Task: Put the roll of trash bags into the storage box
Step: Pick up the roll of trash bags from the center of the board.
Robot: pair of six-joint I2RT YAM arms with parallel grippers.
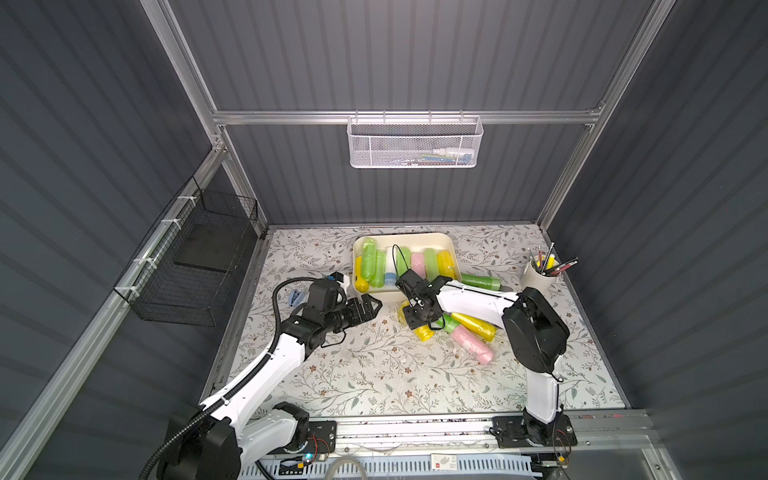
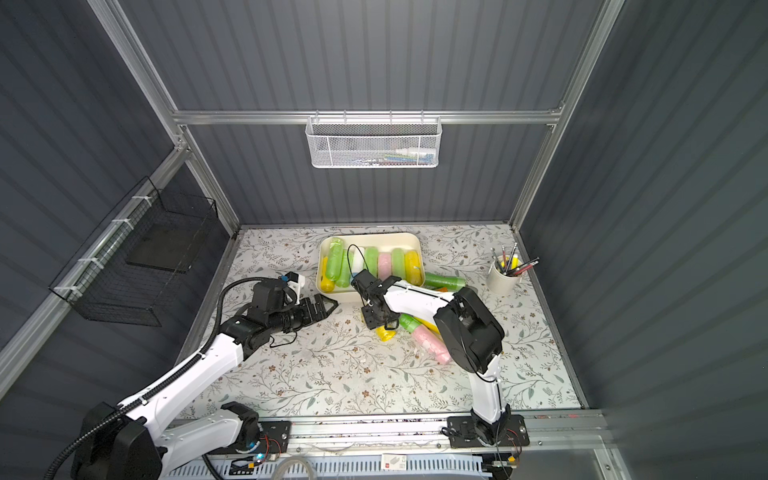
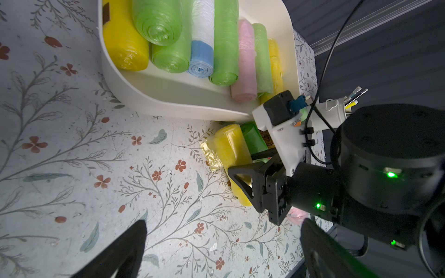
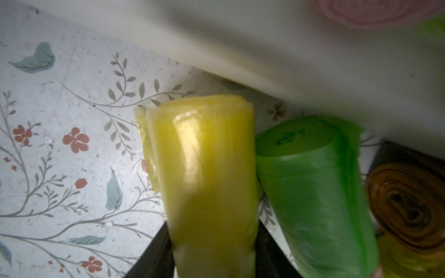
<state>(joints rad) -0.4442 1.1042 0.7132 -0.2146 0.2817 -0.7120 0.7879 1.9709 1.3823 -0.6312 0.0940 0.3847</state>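
Note:
The cream-white storage box (image 1: 415, 236) (image 2: 374, 237) stands at the back middle of the table, with several green, yellow, pink and white rolls side by side in it. Just in front of its near wall (image 4: 289, 48), my right gripper (image 1: 420, 323) (image 4: 213, 231) points down. Its black fingers stand on both sides of a yellow roll of trash bags (image 1: 424, 332) (image 2: 384, 333) (image 3: 228, 146) (image 4: 207, 168). I cannot tell whether this roll is off the table. My left gripper (image 1: 372, 305) (image 3: 224, 223) is open and empty, left of the box's near corner.
A green roll (image 4: 313, 192) and a brown roll (image 4: 407, 204) lie beside the yellow one between the fingers. Pink (image 1: 473, 345) and yellow (image 1: 473, 326) rolls lie under the right arm, another green roll (image 1: 480, 281) right of the box. Pen cup (image 1: 540, 272) at right; mesh basket (image 1: 415, 141) and wire basket (image 1: 195, 266) on the walls.

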